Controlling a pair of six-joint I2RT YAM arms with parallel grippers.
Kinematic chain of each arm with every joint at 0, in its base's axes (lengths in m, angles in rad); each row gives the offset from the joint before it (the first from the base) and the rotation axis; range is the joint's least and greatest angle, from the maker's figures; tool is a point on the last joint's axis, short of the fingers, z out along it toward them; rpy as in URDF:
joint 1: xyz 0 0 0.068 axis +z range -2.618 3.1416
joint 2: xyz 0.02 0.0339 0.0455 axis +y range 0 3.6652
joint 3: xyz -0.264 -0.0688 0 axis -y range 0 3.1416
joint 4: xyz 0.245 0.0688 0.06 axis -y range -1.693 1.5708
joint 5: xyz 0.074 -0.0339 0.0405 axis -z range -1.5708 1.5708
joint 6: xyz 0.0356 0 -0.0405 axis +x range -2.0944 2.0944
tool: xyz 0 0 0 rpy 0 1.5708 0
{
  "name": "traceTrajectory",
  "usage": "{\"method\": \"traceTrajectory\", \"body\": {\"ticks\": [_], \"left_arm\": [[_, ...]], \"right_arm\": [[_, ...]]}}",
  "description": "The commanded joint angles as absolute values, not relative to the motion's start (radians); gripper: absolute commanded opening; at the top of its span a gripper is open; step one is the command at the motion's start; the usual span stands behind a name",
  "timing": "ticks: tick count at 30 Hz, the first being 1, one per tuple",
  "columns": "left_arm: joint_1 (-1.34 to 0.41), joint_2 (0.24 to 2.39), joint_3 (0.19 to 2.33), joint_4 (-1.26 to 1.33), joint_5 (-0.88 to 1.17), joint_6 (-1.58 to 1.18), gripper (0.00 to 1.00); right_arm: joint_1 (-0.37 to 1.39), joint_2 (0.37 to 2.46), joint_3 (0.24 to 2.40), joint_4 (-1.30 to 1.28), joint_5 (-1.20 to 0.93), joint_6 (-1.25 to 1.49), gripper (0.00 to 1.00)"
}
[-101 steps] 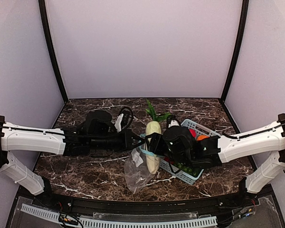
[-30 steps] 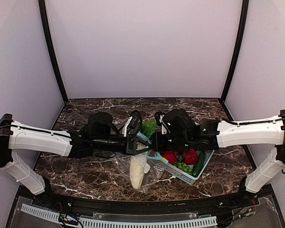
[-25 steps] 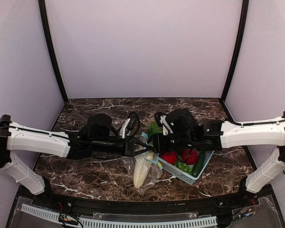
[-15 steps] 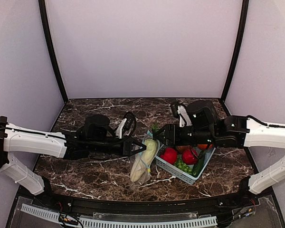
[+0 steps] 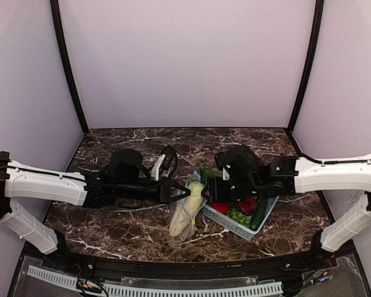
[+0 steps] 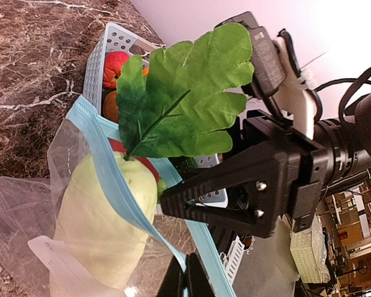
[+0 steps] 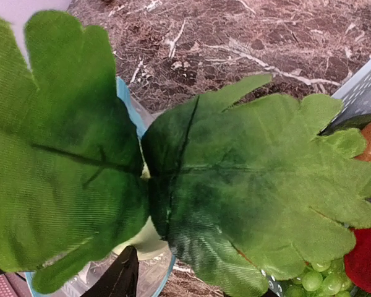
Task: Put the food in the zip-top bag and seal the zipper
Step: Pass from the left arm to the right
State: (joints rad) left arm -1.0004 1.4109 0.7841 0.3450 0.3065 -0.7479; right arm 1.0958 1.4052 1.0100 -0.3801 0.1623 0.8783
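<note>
left gripper [image 6: 187, 279]: clamped on the zipper [image 6: 114, 179] at one lip of the mouth, holding it up.
right gripper [image 6: 173, 201]: just beside the bag mouth, next to the basket [image 5: 238, 230]. can't tell if the jaws are apart or closed; nothing visibly in them.
squash [image 6: 105, 216]: body inside the zip-top bag [image 6: 25, 210], green leaves [image 7: 247, 185] poking out past the mouth.
rest of food: red pieces [image 5: 221, 208] and grapes [image 7: 315, 279] sit in the basket, not bagged.
risk 1: leaves lie across the strip, so the zipper likely won't close until the squash goes deeper.
risk 2: bag hangs from one pinch. a hard push on the squash could pull the strip free or tip the bag.
risk 3: squash crowds the mouth. the next piece may catch the lip and drop on the table.
risk 4: leaves fill the right wrist view, so aiming there is near blind.
</note>
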Motion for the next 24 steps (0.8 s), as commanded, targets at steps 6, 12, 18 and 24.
{"method": "traceTrajectory", "body": {"ticks": [6, 12, 18, 24], "left_arm": [[-1.003, 1.395, 0.816, 0.245, 0.273, -0.703, 0.01], [-1.002, 1.382, 0.901, 0.014, 0.113, -0.647, 0.22], [-1.001, 1.382, 0.967, -0.061, 0.067, -0.610, 0.73], [-1.003, 1.418, 1.042, -0.197, -0.058, -0.596, 0.90]], "right_arm": [[1.100, 1.443, 1.042, -0.306, 0.149, 0.904, 0.05], [1.105, 1.411, 1.009, -0.205, 0.105, 0.845, 0.00], [1.126, 1.407, 1.024, -0.172, 0.099, 0.785, 0.00], [1.145, 1.408, 1.036, -0.152, 0.102, 0.756, 0.00]]}}
